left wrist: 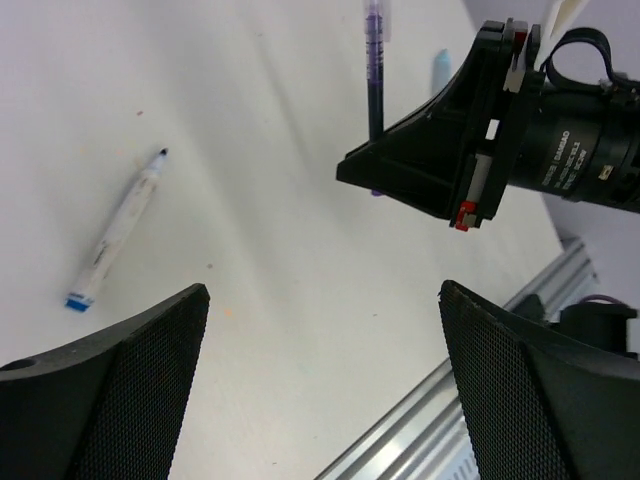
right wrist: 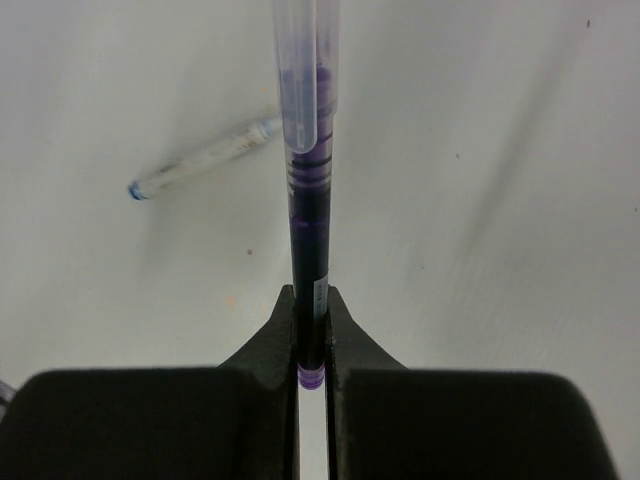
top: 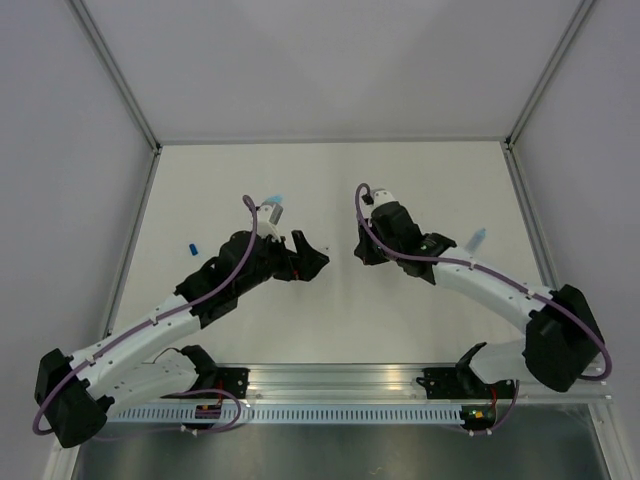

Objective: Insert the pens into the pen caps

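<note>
**Right claw pinches a dark pen; left claw stands wide open opposite it**

A bare white table (top: 420, 170) sits inside pale grey walls. Two black-and-white robot arms reach in from its near edge toward the middle.

At the centre of the action is a dark pen (right wrist: 308, 230), slim and inky purple-black. The right claw (right wrist: 311, 305) is pinched tight on one end of it, so the pen sticks straight out from the fingertips, lifted off the table. A clear sleeve (right wrist: 300, 80) covers the pen's far end. It looks like a cap pushed on, though how fully it is seated cannot be told. Gripping the pen by one end leaves the other end free for a cap, which is probably why it is held this way.

Facing it across a small gap, the left claw (left wrist: 322, 290) is spread wide, with nothing between its textured fingers. Its position opposite the pen suits a partner hand that brings a cap to the tip.

Further out, a whitish pen (left wrist: 115, 235) with a dark tip and a blue end lies flat on the table, uncapped and apart from both claws. A light blue cap (left wrist: 440, 65) lies beyond the right claw. A dark blue cap (top: 190, 247) rests alone toward the table's left edge. From this layout, one pen looks capped or nearly so, while the loose pen and caps are not yet paired.
</note>
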You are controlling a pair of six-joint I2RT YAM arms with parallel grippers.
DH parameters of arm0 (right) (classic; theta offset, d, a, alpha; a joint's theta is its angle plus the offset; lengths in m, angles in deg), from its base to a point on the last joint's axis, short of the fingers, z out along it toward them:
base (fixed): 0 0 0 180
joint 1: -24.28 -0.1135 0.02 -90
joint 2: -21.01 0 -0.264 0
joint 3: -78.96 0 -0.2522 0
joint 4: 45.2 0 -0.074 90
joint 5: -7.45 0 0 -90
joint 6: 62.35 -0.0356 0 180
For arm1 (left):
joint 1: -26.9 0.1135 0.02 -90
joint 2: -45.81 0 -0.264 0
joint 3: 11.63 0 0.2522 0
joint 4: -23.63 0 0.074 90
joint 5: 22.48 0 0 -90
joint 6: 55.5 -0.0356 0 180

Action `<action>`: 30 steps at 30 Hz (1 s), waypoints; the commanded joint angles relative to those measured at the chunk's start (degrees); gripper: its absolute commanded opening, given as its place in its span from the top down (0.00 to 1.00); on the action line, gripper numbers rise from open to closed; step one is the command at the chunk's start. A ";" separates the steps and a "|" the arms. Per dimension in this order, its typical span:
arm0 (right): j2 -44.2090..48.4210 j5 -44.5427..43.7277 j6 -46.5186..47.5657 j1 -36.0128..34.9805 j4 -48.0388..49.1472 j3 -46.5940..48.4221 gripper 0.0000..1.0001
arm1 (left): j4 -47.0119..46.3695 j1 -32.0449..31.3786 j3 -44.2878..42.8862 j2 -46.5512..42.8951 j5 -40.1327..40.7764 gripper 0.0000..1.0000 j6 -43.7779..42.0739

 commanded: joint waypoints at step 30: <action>-30.36 -9.93 -8.81 6.08 -13.44 11.54 0.74 | 0.14 0.01 8.20 -7.61 18.51 0.01 -7.66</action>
